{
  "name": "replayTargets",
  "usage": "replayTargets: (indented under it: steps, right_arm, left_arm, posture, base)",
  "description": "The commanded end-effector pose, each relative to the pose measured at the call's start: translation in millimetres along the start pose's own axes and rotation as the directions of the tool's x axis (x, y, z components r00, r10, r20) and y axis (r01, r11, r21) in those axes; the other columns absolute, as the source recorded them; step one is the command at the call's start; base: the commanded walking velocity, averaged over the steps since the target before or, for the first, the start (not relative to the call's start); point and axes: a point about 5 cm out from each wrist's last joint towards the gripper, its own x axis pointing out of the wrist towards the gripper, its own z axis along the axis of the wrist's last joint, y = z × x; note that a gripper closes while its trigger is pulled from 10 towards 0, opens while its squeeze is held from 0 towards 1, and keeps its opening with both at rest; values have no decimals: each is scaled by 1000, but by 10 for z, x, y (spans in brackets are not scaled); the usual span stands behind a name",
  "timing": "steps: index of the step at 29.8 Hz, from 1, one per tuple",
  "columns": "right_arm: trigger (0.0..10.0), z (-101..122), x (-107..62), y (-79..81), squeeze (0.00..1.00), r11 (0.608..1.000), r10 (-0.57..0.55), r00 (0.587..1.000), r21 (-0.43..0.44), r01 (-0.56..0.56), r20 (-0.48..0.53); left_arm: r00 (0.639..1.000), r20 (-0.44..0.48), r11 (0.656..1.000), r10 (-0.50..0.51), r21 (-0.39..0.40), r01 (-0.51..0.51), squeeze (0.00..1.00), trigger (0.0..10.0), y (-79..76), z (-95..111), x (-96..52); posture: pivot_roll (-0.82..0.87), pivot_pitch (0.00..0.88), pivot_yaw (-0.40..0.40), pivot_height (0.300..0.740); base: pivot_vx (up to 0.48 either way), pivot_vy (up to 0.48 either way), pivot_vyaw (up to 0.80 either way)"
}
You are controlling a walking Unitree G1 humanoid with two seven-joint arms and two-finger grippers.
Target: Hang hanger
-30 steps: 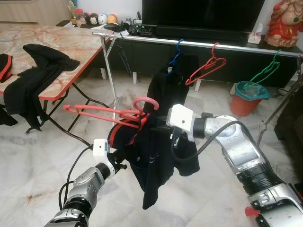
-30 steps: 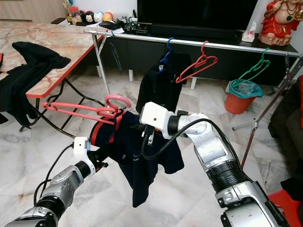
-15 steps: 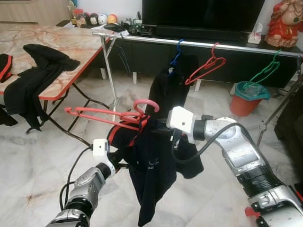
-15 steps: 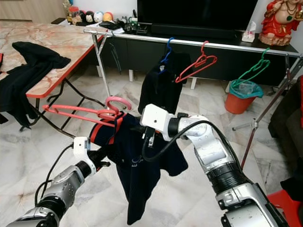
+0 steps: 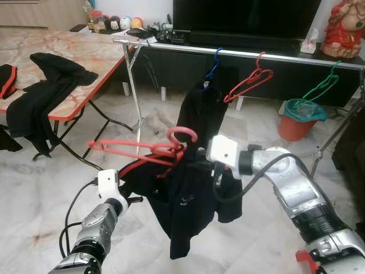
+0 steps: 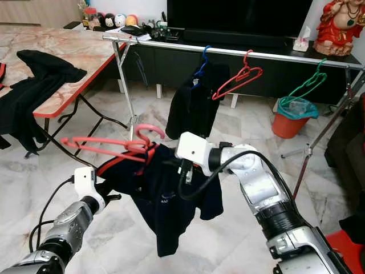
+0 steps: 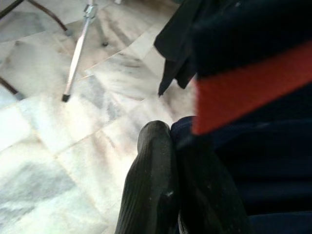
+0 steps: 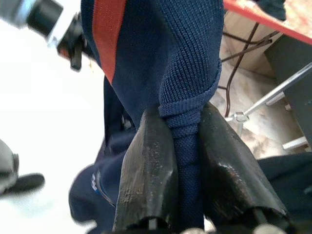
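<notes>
Left eye view puts the clothes rail [image 5: 239, 54] well beyond you; first pull the dark shirt's open neck over the pink hanger's free left end, right gripper [image 8: 183, 170] and left gripper [image 7: 178, 161] both clamped on the cloth.

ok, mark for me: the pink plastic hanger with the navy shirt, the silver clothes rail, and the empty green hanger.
pink plastic hanger [image 5: 183, 132], left eye view, on its hook.
navy shirt [image 5: 185, 200], left eye view, mid-fabric below the collar.
silver clothes rail [image 5: 171, 46], left eye view, on the horizontal bar.
green hanger [image 5: 319, 89], left eye view, on its sloping arm.
</notes>
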Motion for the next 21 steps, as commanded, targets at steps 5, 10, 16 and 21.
replayTargets:
  steps: [5, 10, 16, 21]
  right_arm:
    - [0, -120, -311, -195, 0, 988, -53, 986, -149, 30, -158]
    - [0, -148, -432, -257, 0, 992, -60, 985, -122, 41, -161]
    - [0, -184, -559, -294, 0, 993, -34, 984, -117, 13, -173]
    - [0, -145, -534, -314, 0, 996, -44, 994, -84, 36, -99]
  left_arm:
    - [984, -76, 987, 161, 26, -159, 0, 10000, 295, -136, -149]
    - [981, -87, 985, 171, 35, -169, 0, 10000, 310, -183, -179]
    - [977, -92, 981, 191, 51, -187, 0, 10000, 335, -201, -198]
    - [975, -87, 979, 202, 59, -197, 0, 10000, 346, -188, -198]
  posture:
    - [17, 0, 20, 740]
    - [17, 0, 20, 740]
    - [21, 0, 26, 740]
    - [24, 0, 28, 740]
  base:
    - [0, 0, 0]
    - [0, 0, 0]
    - [0, 0, 0]
    - [0, 0, 0]
